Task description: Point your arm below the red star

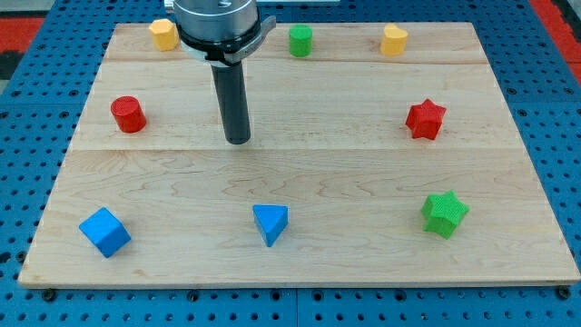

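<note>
Red star (425, 119) sits at desk (318, 173) view's right, mid-height. The tip (237, 141) is well apart, toward view's left-centre. No jaws on this rod. Best: slide rightward, stopping between red star and green star (444, 213), touching neither.

Light wooden board (300, 263), plank seams running left-right, sitting on a blue pegboard surface (18, 182). Eight blocks lie on the board, all well apart. Top edge: yellow block (163, 34) near the top-left corner (shape unclear, partly hexagonal-looking), green cylinder (300, 40) mid-edge, yellow heart-like block (393, 40) toward the top-right corner. Left edge, upper half: red cylinder (128, 113). Right edge, upper half: red star (425, 119). Bottom edge: blue cube (104, 232) near the bottom-left corner, blue triangle (270, 222) mid-edge, green star (444, 213) toward the bottom-right corner. My tip (237, 140) meets the board left of centre, between red cylinder and red star, nearer the cylinder, touching no block.
</note>
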